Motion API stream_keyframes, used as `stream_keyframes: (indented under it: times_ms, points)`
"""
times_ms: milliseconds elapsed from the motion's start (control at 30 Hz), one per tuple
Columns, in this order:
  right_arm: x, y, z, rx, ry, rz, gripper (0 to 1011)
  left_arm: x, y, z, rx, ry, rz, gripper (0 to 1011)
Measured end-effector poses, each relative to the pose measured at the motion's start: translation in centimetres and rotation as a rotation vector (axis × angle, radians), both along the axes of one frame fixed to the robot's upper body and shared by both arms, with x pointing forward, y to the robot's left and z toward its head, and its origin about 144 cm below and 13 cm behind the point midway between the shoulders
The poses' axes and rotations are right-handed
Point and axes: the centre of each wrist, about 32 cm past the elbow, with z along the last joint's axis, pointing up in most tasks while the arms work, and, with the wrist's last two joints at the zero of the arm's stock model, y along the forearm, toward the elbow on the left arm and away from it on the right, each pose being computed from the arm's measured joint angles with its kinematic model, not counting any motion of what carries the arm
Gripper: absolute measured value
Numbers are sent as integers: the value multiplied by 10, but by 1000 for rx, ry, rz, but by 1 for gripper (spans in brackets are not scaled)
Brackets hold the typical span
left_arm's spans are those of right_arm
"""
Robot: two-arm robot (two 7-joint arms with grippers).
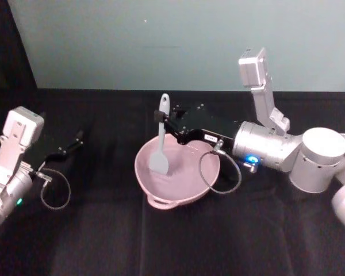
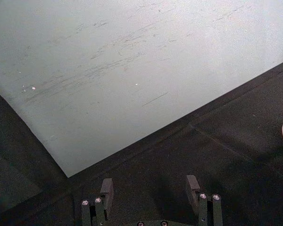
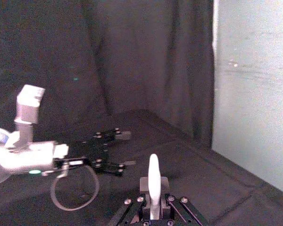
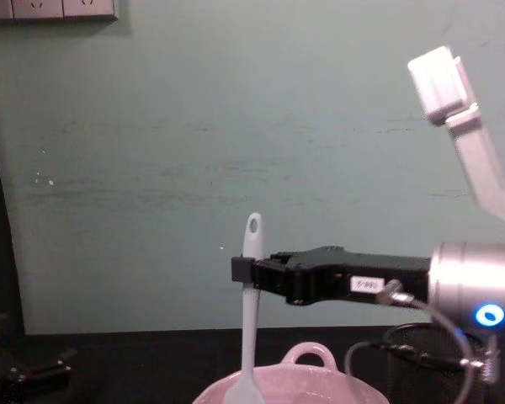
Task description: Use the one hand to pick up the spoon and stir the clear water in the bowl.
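Observation:
The pale pink bowl (image 1: 187,194) sits mid-table, its loop handle (image 4: 307,355) toward me. A white spoon (image 1: 160,150) stands nearly upright, its flat head down inside the bowl. My right gripper (image 1: 160,118) reaches in from the right and is shut on the spoon's handle just below the oval hole. The chest view shows the same grip (image 4: 244,271) on the spoon (image 4: 250,328) above the bowl's rim (image 4: 341,385). In the right wrist view the handle (image 3: 153,174) rises between the fingers. The clear water is too faint to make out. My left gripper (image 1: 76,142) rests open at the far left.
A black wire-mesh cup (image 4: 429,362) stands right of the bowl under my right wrist. A grey cable loop (image 1: 221,172) hangs from that wrist over the bowl's right rim. A pale green wall (image 1: 172,40) closes off the black table at the back.

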Motion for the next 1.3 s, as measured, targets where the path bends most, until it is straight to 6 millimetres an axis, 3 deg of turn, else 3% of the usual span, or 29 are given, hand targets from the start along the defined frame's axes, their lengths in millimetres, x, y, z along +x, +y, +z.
stream_keyframes:
  times_ms: [233,467,700,833,1033,1300]
  points:
    - [5,10,-16,-5,-77,-106,120,0,0,0,0,0,0,1011]
    - [5,-4,-20,-28,-149,-198,119,0,0,0,0,0,0,1011]
    - [-19,-26,-16,-59,-179,-186,120,0,0,0,0,0,0,1011]
    - [-35,-29,-16,-49,-142,-143,120,0,0,0,0,0,0,1011]
    - [-49,-19,-22,-3,-64,-80,119,0,0,0,0,0,0,1011]
    - [-47,8,-29,71,-8,-38,120,0,0,0,0,0,0,1011]
